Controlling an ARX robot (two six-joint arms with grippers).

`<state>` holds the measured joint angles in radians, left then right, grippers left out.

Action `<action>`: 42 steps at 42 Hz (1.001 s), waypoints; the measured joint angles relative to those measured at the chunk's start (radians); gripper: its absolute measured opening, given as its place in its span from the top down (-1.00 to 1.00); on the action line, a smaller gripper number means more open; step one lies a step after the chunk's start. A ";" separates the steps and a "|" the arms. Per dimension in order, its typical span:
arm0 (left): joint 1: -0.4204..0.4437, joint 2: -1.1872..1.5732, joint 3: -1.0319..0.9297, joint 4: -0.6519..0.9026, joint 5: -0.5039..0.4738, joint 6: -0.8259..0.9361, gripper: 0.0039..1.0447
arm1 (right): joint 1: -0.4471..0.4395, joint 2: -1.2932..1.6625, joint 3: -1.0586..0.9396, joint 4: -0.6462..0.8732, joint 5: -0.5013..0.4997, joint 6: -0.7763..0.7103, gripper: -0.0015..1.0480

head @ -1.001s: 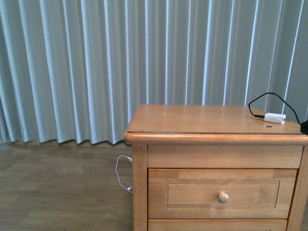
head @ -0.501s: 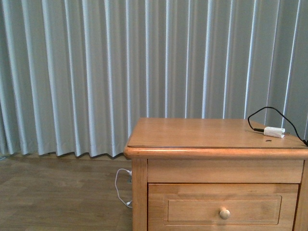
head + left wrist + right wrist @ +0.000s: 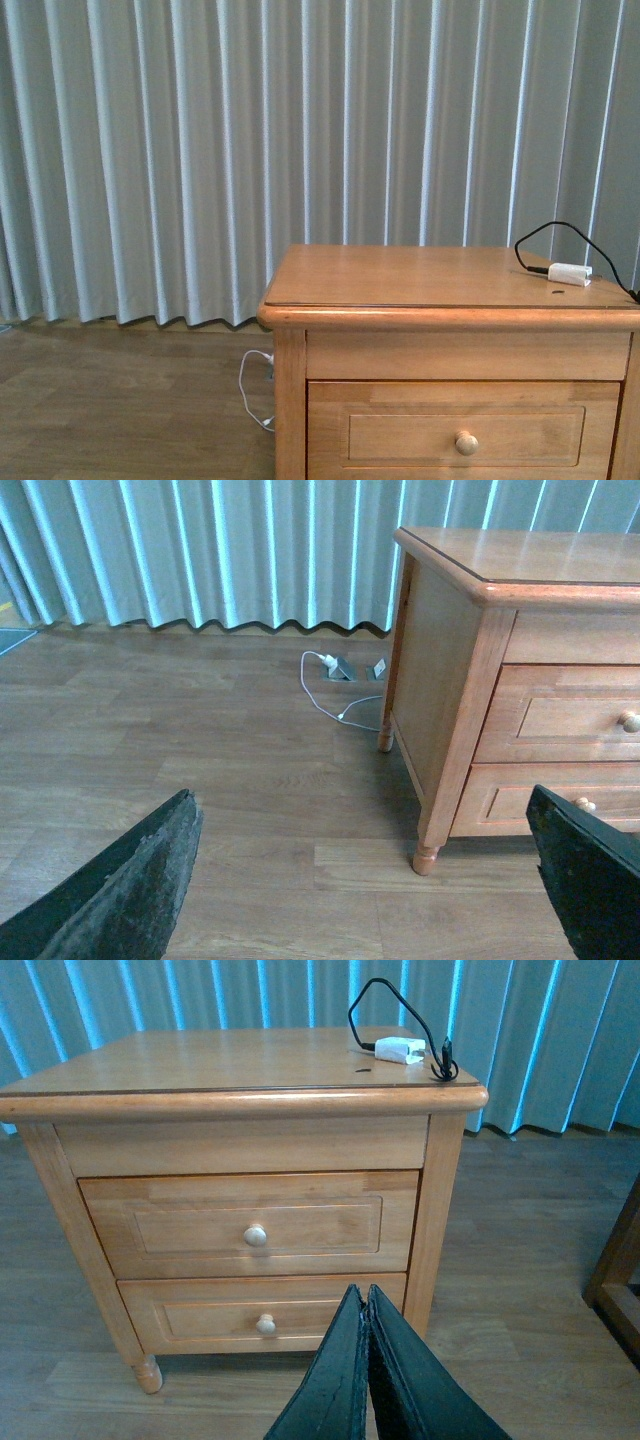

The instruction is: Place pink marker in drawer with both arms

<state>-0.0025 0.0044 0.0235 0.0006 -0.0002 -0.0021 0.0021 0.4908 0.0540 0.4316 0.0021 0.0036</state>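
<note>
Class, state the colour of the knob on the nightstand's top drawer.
Pale cream; the knob on the top drawer shows best in the right wrist view.

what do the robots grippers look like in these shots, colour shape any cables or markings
Only fingertips show, in the wrist views. The left gripper has two broad black wedge-shaped fingers with a rough, matte, slightly worn-looking surface. The right gripper has two long black fingers tapering to narrow tips, smoother, with a faint sheen. No cables, markings or arm bodies show, and the front view shows neither arm.

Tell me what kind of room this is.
Probably a bedroom or a home-style room. A wooden nightstand with two knobbed drawers stands before long pleated curtains on a wood-look floor, and a small white plug on a black cable lies on top.
</note>
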 joint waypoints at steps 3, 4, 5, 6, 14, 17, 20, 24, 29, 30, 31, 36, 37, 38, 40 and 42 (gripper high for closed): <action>0.000 0.000 0.000 0.000 0.000 0.000 -0.89 | 0.000 -0.044 -0.011 -0.032 0.000 0.000 0.97; 0.000 0.000 0.000 0.000 0.000 0.000 -0.89 | 0.000 -0.057 -0.014 -0.042 0.000 0.000 0.97; 0.000 0.000 0.000 0.000 0.000 0.000 -0.89 | 0.000 -0.066 -0.020 -0.045 0.000 0.000 0.97; 0.000 0.000 0.000 0.000 0.000 0.000 -0.89 | 0.000 -0.071 -0.034 -0.027 0.000 0.000 0.97; 0.000 0.000 0.000 0.000 0.000 0.000 -0.89 | 0.000 -0.152 -0.049 -0.091 0.000 0.000 0.97; 0.000 0.000 0.000 0.000 0.000 0.000 -0.89 | 0.000 -0.189 -0.049 -0.126 0.000 0.000 0.97; 0.000 0.000 0.000 0.000 0.000 0.000 -0.89 | 0.000 -0.219 -0.049 -0.158 0.000 0.000 0.97; 0.000 0.000 0.000 0.000 0.000 0.000 -0.89 | 0.000 -0.253 -0.049 -0.191 0.000 0.000 0.97; 0.000 0.000 0.000 0.000 0.000 0.000 -0.89 | 0.000 -0.284 -0.049 -0.222 0.000 0.000 0.97; 0.000 0.000 0.000 0.000 0.000 0.000 -0.89 | 0.000 -0.289 -0.049 -0.227 0.000 0.000 0.97; 0.000 0.000 0.000 0.000 0.000 0.000 -0.89 | 0.000 -0.293 -0.049 -0.232 0.000 0.000 0.97; 0.000 0.000 0.000 0.000 0.000 0.000 -0.89 | 0.000 -0.318 -0.049 -0.256 0.000 0.000 0.97; 0.000 0.000 0.000 0.000 0.000 0.000 -0.89 | 0.000 -0.340 -0.048 -0.280 0.000 0.000 0.97; 0.000 0.000 0.000 0.000 0.000 0.000 -0.89 | 0.000 -0.366 -0.048 -0.319 0.000 0.000 0.97; 0.000 0.000 0.000 0.000 0.000 0.000 -0.89 | 0.000 -0.433 -0.048 -0.408 -0.001 -0.001 0.97; 0.000 0.000 0.000 0.000 0.000 0.000 -0.89 | 0.000 -0.482 -0.048 -0.425 -0.001 0.000 0.97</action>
<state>-0.0025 0.0044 0.0235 0.0006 -0.0002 -0.0021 0.0021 0.0086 0.0059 0.0063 0.0010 0.0032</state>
